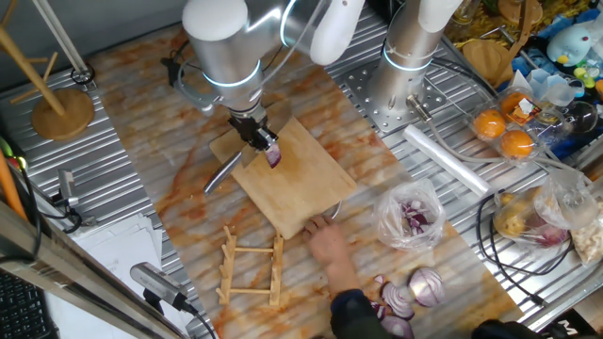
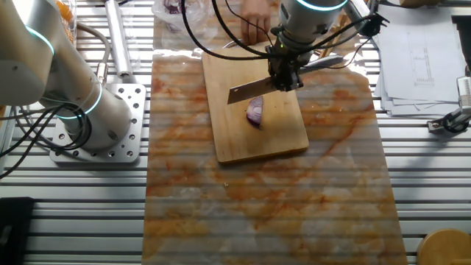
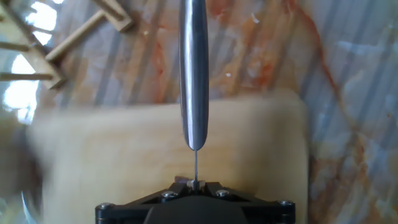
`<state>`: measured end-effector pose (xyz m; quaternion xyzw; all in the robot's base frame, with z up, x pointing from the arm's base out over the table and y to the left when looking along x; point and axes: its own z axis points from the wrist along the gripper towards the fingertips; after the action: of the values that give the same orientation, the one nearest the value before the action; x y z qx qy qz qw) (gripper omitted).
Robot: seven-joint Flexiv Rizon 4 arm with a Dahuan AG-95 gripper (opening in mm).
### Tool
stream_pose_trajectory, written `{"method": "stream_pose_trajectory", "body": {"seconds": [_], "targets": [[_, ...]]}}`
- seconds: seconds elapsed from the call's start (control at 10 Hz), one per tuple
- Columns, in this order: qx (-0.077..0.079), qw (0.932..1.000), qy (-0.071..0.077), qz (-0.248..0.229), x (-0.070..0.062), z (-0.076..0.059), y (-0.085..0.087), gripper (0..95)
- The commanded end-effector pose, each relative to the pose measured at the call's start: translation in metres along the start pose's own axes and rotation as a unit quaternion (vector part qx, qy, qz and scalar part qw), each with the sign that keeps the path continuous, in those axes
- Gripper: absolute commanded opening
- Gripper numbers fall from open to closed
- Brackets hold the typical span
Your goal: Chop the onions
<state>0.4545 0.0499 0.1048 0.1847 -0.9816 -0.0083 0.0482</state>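
We hold the knife point(image 2: 246, 90) clamped in the jaws of our gripper point(image 2: 284, 79), blade just above the onion point(image 2: 255, 111) at the middle of the board point(image 2: 254, 103); we should drop straight, blade square; mind the hand point(image 1: 328, 243) steadying the board's edge.

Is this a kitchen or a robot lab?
Probably a robot lab set up like a kitchen: a metal table with a robot arm bolted on, loose cables, plus a cutting board and knife.
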Motion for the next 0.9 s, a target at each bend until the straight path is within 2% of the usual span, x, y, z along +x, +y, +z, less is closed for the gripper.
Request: {"method": "stream_pose_trajectory", "body": {"seconds": [0.1, 0.3, 0.6, 0.9], "targets": [[-0.009, 0.9905, -0.003, 0.137, 0.003, 0.01, -0.003, 0.0], [-0.022, 0.9848, -0.006, 0.172, 0.009, 0.027, -0.006, 0.0], [-0.028, 0.9845, -0.011, 0.173, 0.011, 0.031, -0.001, 0.0], [-0.03, 0.9849, -0.018, 0.169, 0.01, 0.036, 0.011, 0.0]]}}
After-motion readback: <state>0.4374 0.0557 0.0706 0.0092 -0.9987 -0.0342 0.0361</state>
